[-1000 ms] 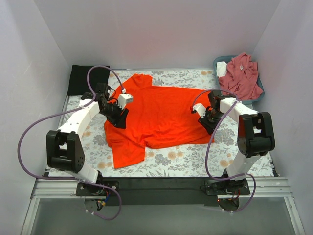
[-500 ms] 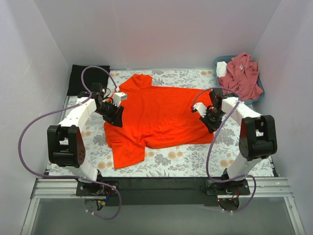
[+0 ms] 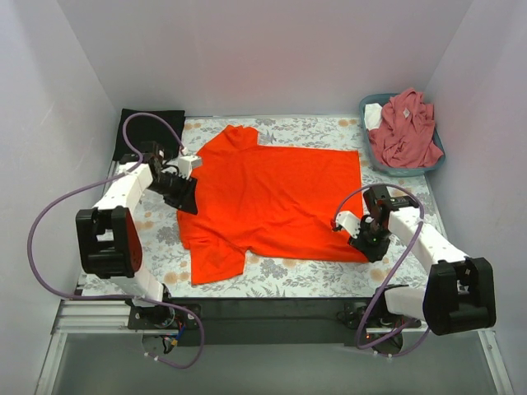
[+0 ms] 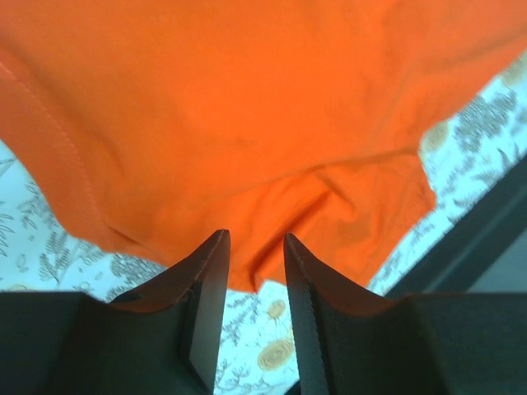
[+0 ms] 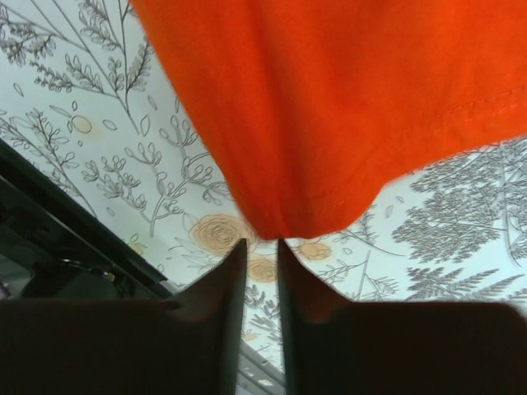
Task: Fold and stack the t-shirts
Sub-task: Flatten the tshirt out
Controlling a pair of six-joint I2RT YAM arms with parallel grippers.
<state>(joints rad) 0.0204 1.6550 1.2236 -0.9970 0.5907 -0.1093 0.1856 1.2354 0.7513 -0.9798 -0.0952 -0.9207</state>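
Left hand [image 3: 186,196]: lowered over the left side of the orange-red t-shirt [image 3: 272,197], near the sleeve that lies toward the near edge. In the wrist view its fingers [image 4: 210,280] stand a narrow way apart. The shirt's edge crosses the gap and the floral bench cover [image 3: 305,267] shows through below it. No cloth is seen between them.

Right hand [image 3: 368,240]: at the near right corner of the same t-shirt. Its fingers [image 5: 226,284] are almost together, leaving only a slit. The hemmed corner ends right at the tips, and I cannot tell whether it is pinched there.

Orange-red t-shirt: spread flat across the middle of the covered bench, with its collar toward the far left.

Dusty-pink t-shirt [image 3: 408,127]: crumpled in the blue-grey basket [image 3: 428,164] at the far right corner, beside something white.

Black t-shirt [image 3: 148,132]: folded at the far left corner of the bench, apart from the orange-red one.
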